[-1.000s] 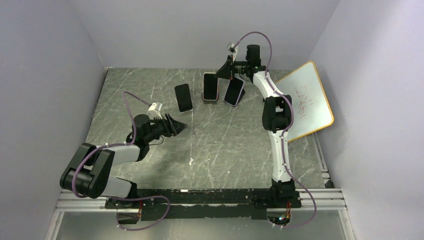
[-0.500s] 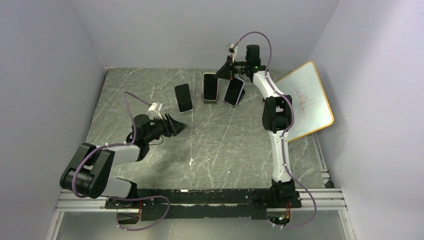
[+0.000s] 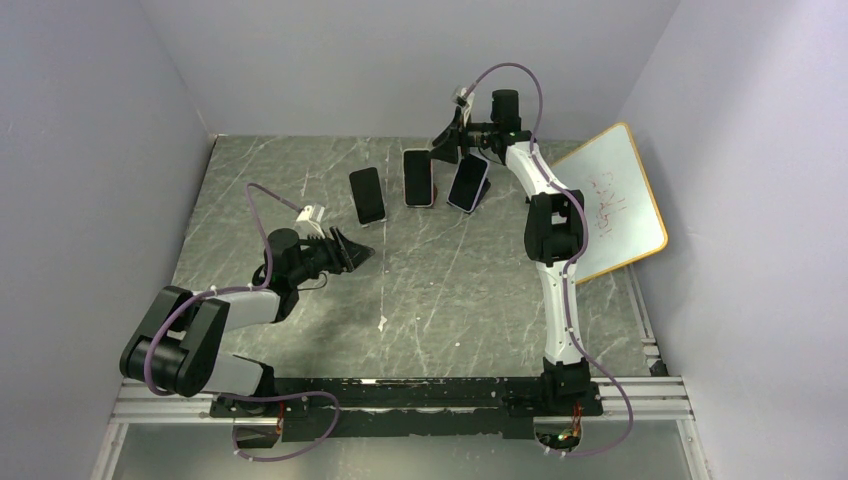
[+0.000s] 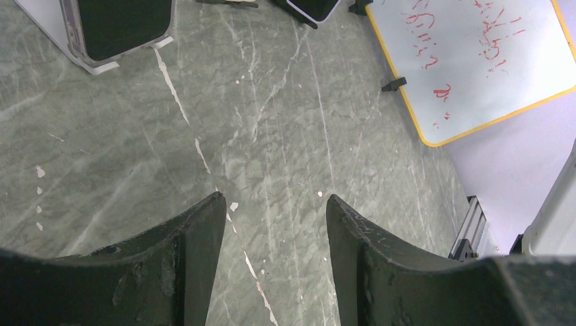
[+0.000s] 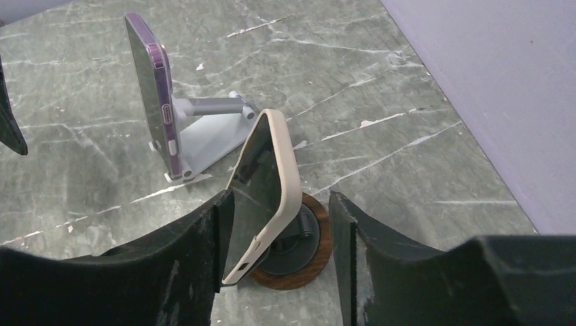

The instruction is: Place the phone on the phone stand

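The right tool (image 5: 282,198) is spread wide at the far edge of the worktop (image 3: 450,290), with its 2 fingers (image 5: 183,272) on either side of the cream-cased phone (image 5: 261,197). The phone leans tilted on a round wooden-based stand (image 5: 302,261). Its screen side sits right by 1 finger, but I cannot tell whether they touch. Beyond it, along the far edge, a purple-cased phone (image 5: 153,95) stands nearly upright on a grey stand (image 5: 207,136). A 3rd phone (image 3: 468,183) leans just beside the cream one, toward the whiteboard (image 3: 610,205) propped at the right edge. The left tool (image 4: 275,204) is also spread and holds nothing, low over bare worktop nearer the left edge.
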